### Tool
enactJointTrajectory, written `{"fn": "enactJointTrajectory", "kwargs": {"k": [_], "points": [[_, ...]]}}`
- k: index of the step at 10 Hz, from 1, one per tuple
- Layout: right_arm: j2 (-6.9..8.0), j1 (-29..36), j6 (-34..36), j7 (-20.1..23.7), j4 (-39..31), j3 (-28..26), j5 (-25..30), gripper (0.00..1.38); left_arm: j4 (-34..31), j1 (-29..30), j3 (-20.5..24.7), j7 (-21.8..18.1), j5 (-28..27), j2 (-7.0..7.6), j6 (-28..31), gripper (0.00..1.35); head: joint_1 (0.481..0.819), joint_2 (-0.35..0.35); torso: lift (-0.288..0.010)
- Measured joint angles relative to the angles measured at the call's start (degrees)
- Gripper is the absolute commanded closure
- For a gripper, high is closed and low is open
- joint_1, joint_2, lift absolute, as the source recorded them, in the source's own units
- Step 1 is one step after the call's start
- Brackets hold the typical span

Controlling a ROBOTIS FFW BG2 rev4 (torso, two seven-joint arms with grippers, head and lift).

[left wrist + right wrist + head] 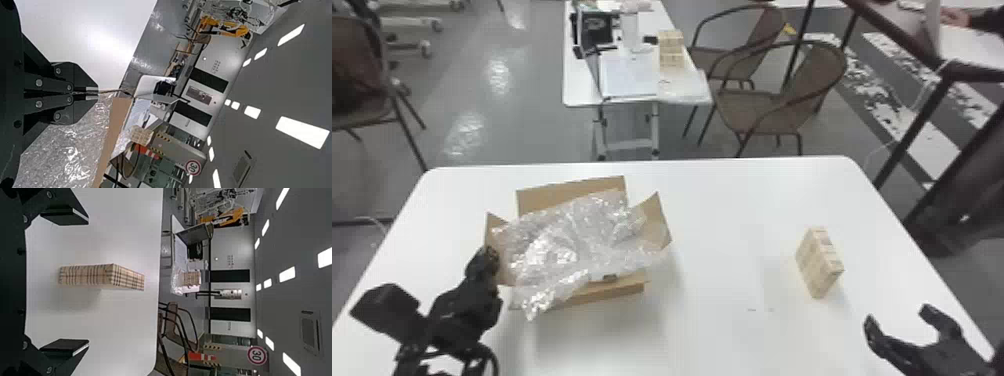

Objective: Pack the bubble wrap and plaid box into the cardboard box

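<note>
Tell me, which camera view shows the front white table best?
The head view: it shows the table with its far edge and both far corners. The left wrist view shows a part beside the bubble wrap; the right wrist view shows the part around the plaid box.

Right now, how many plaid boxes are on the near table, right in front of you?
1. The plaid box stands toward the near table's right side, right of the cardboard box. Another could be hidden under the bubble wrap.

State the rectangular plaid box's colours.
The plaid box is beige with darker lines; the right wrist view shows it best.
</note>
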Motion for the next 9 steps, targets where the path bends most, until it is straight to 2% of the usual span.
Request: {"fn": "enactJointTrajectory", "kwargs": {"k": [2,3,7,9], "points": [[0.0,-1.3,-1.6,-0.7,3.8,-4.3,0.3,0.19,0.0,0.0,0.1,0.0,0.2,0.05,-0.1,1.21,0.695,-0.145,-0.044],[0.0,-2.4,-1.7,-1.0,5.2,-5.0,0.6,0.19,0.0,-0.1,0.0,0.0,0.4,0.06,-0.2,1.21,0.695,-0.154,-0.044],[0.0,-7.6,2.0,-1.1,6.4,-4.9,6.4,0.19,0.0,-0.3,-0.3,0.0,0.7,-0.05,0.1,1.21,0.695,-0.155,-0.044],[0.0,-9.5,5.3,-1.2,6.2,-3.0,9.6,0.19,0.0,-0.2,-0.3,0.0,0.7,-0.19,0.2,1.21,0.695,-0.133,-0.044]]}}
